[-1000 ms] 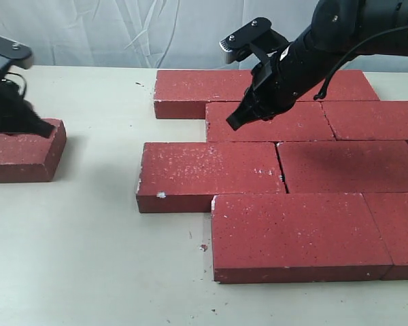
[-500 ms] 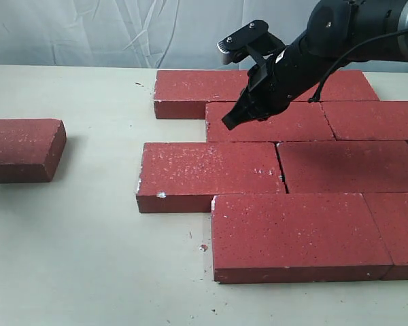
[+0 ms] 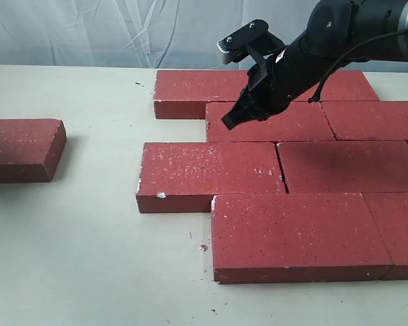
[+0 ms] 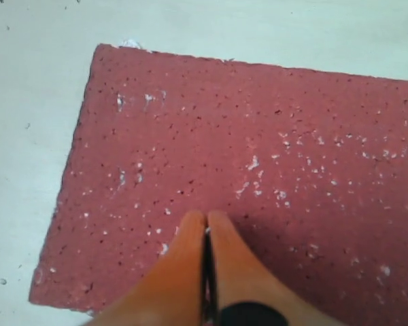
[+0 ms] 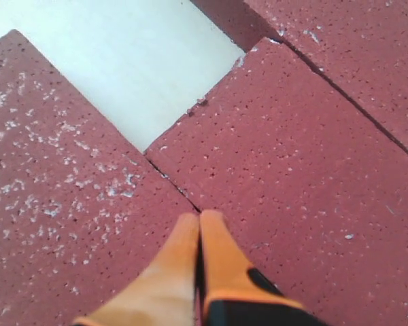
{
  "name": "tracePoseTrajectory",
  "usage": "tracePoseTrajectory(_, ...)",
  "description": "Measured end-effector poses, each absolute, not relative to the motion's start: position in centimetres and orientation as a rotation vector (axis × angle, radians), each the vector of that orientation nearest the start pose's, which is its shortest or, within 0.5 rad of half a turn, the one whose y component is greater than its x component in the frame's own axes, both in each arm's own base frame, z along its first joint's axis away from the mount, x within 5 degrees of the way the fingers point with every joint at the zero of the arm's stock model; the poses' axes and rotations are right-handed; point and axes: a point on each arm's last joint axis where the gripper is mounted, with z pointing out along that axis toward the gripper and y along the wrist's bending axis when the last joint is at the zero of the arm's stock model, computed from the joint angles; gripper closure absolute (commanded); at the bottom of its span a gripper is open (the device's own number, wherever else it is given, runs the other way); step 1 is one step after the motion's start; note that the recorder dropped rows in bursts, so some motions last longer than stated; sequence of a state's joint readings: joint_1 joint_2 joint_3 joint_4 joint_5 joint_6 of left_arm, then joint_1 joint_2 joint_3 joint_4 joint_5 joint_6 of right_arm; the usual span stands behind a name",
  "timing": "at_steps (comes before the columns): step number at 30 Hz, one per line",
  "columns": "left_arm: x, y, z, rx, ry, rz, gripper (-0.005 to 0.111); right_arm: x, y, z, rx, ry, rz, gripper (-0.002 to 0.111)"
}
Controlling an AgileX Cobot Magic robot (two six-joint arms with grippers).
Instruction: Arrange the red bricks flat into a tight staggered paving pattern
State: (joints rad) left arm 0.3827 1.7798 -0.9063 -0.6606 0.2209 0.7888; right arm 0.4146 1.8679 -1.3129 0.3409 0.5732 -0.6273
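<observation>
Several red bricks lie flat in staggered rows on the right, among them a back-row brick (image 3: 197, 92), a third-row brick (image 3: 207, 173) and a front brick (image 3: 296, 234). One red brick (image 3: 20, 146) lies alone at the far left. My right gripper (image 3: 230, 122) is shut, its tips just above the left end of a second-row brick (image 3: 285, 125). In the right wrist view the right gripper (image 5: 199, 216) hovers over the seam between two bricks (image 5: 54, 204) (image 5: 292, 156). My left gripper (image 4: 205, 216) is shut and empty over a speckled brick (image 4: 258, 149); it is outside the exterior view.
The pale table (image 3: 88, 258) shows bare between the lone left brick and the paved group. A grey cloth backdrop (image 3: 88, 34) hangs behind the table. The right arm (image 3: 340, 34) reaches in from the upper right over the back rows.
The left arm, seen on the lone left brick a second ago, has left the exterior view. The right gripper shifted slightly left and up, then held still.
</observation>
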Motion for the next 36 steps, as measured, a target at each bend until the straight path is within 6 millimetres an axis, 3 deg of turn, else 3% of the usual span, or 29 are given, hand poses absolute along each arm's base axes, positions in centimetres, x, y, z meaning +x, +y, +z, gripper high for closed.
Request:
tracePoseTrajectory(3, 32.2, 11.7, 14.6, -0.262, 2.528, 0.039, 0.107, 36.0, 17.7, 21.2, -1.008, 2.371, 0.262, 0.109)
tracePoseTrajectory(10, 32.8, 11.7, 14.4, -0.304, 2.509, 0.027, 0.107, 36.1, 17.6, 21.3, -1.001, 2.367, 0.259, 0.109)
tracePoseTrajectory(13, 33.3, 10.6, 14.4, -0.261, 2.51, 0.015, 0.107, 36.1, 17.6, 21.3, -1.001, 2.366, 0.259, 0.109)
tracePoseTrajectory(26, 35.0, 2.5, 14.4, 0.079, 2.512, -0.053, 0.107, 36.1, 17.6, 21.3, -1.001, 2.366, 0.259, 0.109)
tracePoseTrajectory(36, 35.1, 1.4, 15.2, 0.099, 2.484, -0.064, 0.107, 36.1, 17.6, 21.3, -0.993, 2.367, 0.266, 0.109)
